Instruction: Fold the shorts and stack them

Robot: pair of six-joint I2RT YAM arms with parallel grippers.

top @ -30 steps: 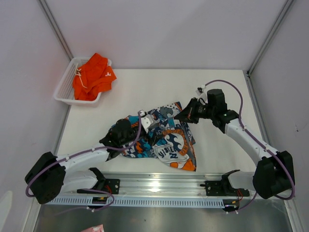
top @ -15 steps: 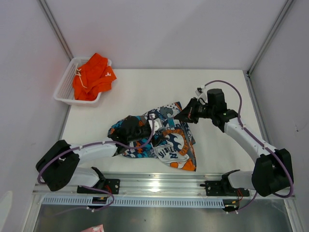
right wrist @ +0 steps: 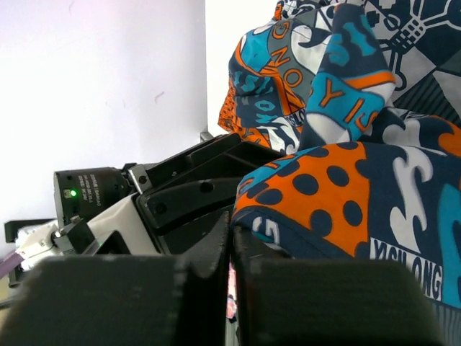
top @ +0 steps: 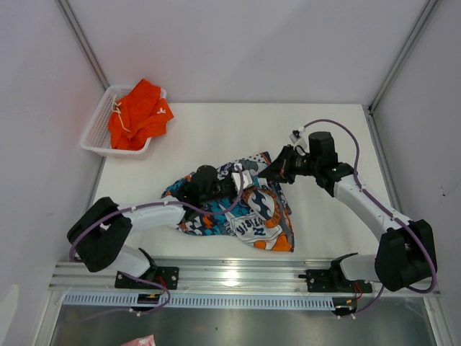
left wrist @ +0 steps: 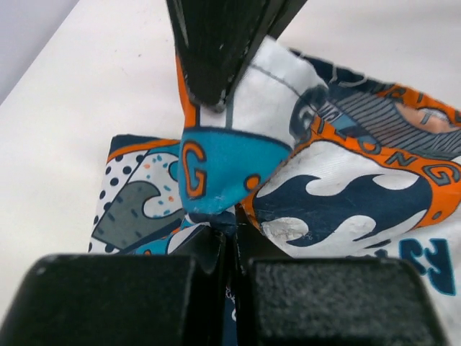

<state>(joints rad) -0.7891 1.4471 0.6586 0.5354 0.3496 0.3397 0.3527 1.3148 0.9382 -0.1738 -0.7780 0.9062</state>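
Note:
The printed blue, teal and orange shorts (top: 261,218) lie crumpled at the table's middle front. My left gripper (top: 242,184) reaches across them from the left and is shut on a fold of the print (left wrist: 216,173). My right gripper (top: 271,173) is shut on the same pair's upper edge, a short gap to the right. In the right wrist view its jaws pinch the dotted orange hem (right wrist: 324,194). The plain orange shorts (top: 138,114) lie bunched in the white basket (top: 94,138) at the far left.
The basket stands against the left wall. Bare white table (top: 238,130) stretches behind the printed shorts. A metal rail (top: 238,272) runs along the near edge, between the arm bases. In the left wrist view, the right gripper's black fingers (left wrist: 216,50) hang just past my own.
My left arm has slid right over the printed shorts, and its gripper has gone from open to shut on the cloth near the right gripper. The right arm has barely moved.

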